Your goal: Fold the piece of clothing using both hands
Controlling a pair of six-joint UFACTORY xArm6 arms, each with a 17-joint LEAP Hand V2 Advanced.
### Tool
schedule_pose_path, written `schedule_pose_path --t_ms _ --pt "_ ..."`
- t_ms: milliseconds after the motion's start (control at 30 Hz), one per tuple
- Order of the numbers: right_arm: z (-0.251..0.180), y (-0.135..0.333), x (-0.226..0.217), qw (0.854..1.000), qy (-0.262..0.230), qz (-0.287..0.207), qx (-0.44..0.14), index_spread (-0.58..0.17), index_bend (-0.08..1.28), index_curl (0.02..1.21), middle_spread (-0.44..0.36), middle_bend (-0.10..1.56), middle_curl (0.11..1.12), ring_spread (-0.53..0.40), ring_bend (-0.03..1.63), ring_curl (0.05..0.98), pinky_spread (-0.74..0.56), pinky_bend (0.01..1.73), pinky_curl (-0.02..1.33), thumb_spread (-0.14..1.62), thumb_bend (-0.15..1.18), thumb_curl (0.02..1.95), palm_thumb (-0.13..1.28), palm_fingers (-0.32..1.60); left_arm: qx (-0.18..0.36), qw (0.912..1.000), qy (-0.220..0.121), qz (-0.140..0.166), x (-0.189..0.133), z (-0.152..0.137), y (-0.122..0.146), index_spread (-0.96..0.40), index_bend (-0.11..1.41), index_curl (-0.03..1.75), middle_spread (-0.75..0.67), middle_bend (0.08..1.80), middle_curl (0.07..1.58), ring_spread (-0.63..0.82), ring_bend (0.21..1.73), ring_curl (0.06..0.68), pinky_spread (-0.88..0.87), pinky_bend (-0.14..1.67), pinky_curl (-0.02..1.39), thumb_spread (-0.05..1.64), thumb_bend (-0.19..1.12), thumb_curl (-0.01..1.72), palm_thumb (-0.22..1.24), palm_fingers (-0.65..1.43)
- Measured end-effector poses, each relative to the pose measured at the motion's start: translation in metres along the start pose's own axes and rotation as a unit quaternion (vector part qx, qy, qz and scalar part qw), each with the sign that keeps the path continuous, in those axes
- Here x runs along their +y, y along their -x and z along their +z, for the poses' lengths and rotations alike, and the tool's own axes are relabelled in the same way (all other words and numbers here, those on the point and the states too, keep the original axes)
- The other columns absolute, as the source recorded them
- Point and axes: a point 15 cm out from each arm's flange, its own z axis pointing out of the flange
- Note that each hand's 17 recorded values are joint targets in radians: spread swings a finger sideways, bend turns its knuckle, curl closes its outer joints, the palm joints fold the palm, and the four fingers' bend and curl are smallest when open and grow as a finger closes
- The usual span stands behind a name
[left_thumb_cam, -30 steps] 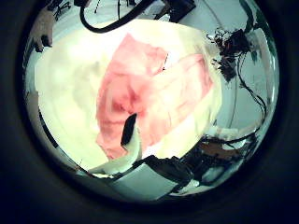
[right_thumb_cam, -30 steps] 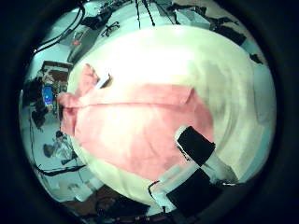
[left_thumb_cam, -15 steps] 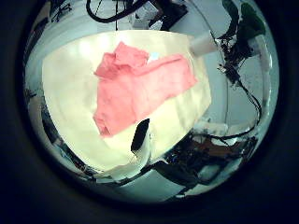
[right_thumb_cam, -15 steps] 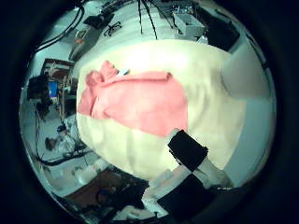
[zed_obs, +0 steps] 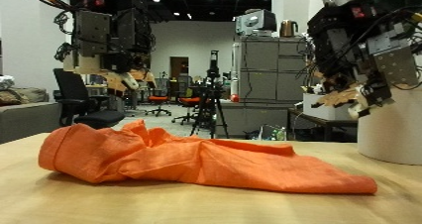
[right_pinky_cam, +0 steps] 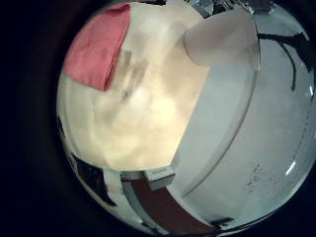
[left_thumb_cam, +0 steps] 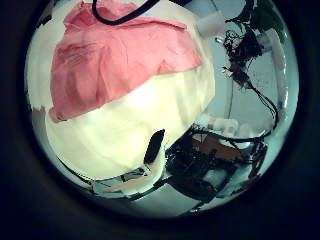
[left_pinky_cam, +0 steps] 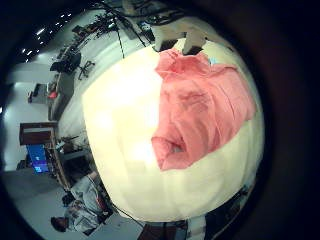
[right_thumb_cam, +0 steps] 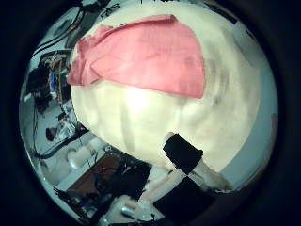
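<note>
An orange garment [zed_obs: 185, 155] lies crumpled and stretched out along the wooden table [zed_obs: 79, 199]. A hand [zed_obs: 354, 93] hangs in the air above the garment's end, fingers relaxed and holding nothing. The left little finger side palm view shows the garment [left_pinky_cam: 205, 105] from high up, partly folded over itself. In the left thumb side palm view a finger of my left hand [left_thumb_cam: 152, 148] is straight over bare table, away from the garment [left_thumb_cam: 110, 55]. In the right thumb side palm view a finger of my right hand [right_thumb_cam: 183, 153] is also away from the garment [right_thumb_cam: 141, 56].
A white cylinder [zed_obs: 390, 125] stands at the table's end under the hand. The right little finger side palm view shows the garment [right_pinky_cam: 97, 49] at the far side of the table [right_pinky_cam: 128, 109] and a white body [right_pinky_cam: 222, 44]. Office chairs and racks stand behind.
Both palm cameras have moved over the table. The garment first shrank, then grew again and slid towards the edge of both thumb side views. It stays on the table.
</note>
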Motion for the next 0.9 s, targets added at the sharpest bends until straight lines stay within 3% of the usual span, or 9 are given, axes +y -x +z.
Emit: schedule_pose_path --t_ms 500,733,900 --pt "0.091 0.008 -0.014 0.996 0.087 -0.037 0.001 -0.341 0.16 0.29 -0.009 0.19 0.33 0.167 0.33 0.231 0.28 0.36 0.29 1.00 -0.03 0.28 0.47 0.03 -0.002 1.0000 0.004 -0.002 0.007 0.009 -0.004 0.02 0.15 0.28 0.40 0.17 0.23 0.56 0.48 0.193 0.54 0.33 0.29 0.88 -0.03 0.33 0.25 -0.07" --pt "0.100 0.002 -0.036 0.997 0.061 -0.040 0.018 -0.317 0.16 0.29 -0.022 0.21 0.33 0.158 0.33 0.234 0.26 0.34 0.29 0.97 -0.02 0.29 0.53 0.09 -0.007 0.9999 0.010 -0.001 0.010 0.012 -0.001 0.02 0.15 0.27 0.39 0.17 0.22 0.55 0.47 0.196 0.54 0.32 0.30 0.88 -0.03 0.32 0.26 -0.06" --pt "0.099 0.004 -0.042 0.997 0.058 -0.045 0.022 -0.314 0.18 0.29 -0.069 0.24 0.35 0.062 0.40 0.252 0.20 0.32 0.29 0.95 -0.02 0.31 0.61 0.26 -0.008 0.9999 0.008 -0.002 0.009 0.009 0.001 0.03 0.15 0.27 0.39 0.17 0.23 0.55 0.47 0.200 0.53 0.31 0.30 0.89 -0.03 0.32 0.26 -0.05"
